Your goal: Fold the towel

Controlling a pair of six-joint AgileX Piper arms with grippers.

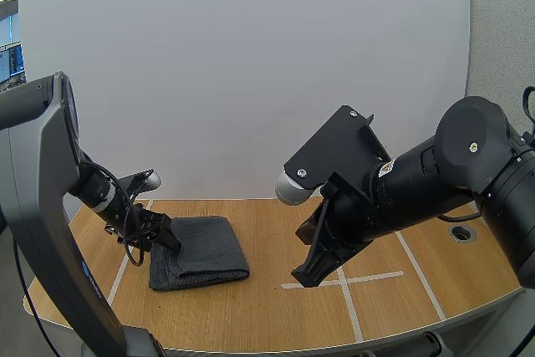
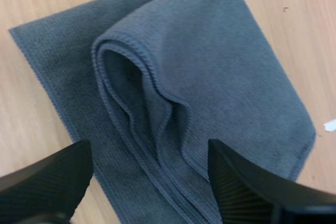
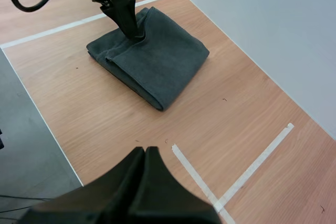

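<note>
Here the finely ribbed grey towel (image 2: 226, 77) lies folded, hems curling.

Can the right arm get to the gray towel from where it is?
Probably yes: only bare table lies between the shut right gripper and the towel. The open left gripper is at the towel's other side.

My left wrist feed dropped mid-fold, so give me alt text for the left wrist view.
A dark grey towel lies folded on the wooden table, its layered, hemmed edges bunched into loose ridges. The left gripper is open over it, straddling those ridges.
</note>
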